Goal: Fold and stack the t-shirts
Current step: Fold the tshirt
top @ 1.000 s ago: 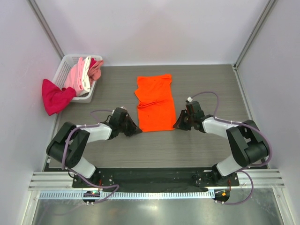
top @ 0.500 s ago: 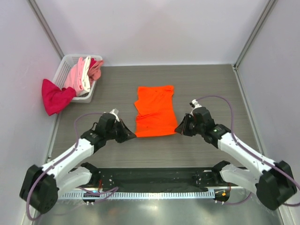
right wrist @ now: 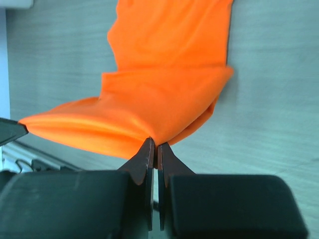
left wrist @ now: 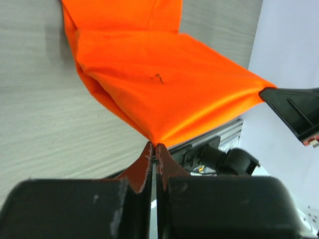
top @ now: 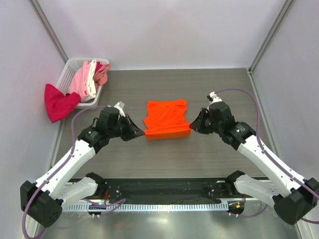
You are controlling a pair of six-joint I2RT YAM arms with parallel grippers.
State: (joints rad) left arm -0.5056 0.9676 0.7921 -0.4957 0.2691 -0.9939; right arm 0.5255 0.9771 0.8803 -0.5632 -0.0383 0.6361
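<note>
A bright orange t-shirt [top: 167, 117] lies in the middle of the table with its near hem lifted and held up above the table. My left gripper [top: 143, 132] is shut on the hem's left corner [left wrist: 153, 142]. At the right corner [right wrist: 155, 141] my right gripper [top: 192, 127] is likewise shut on the cloth. The lifted edge stretches taut between the two grippers. Each wrist view shows its fingertips [left wrist: 148, 155] [right wrist: 148, 149] pinched on orange cloth. More t-shirts, pink, white and salmon [top: 89, 77], sit in the basket. A magenta-red one [top: 57, 102] hangs over its left side.
The white mesh basket [top: 71, 64] stands at the table's far left corner against the wall. Pale walls [top: 164, 30] close in the back and both sides. The grey wood-grain tabletop [top: 214, 87] shows around the orange shirt.
Both grippers have lifted the orange shirt's near hem mostly straight up off the table. The visible orange patch has grown shorter.
</note>
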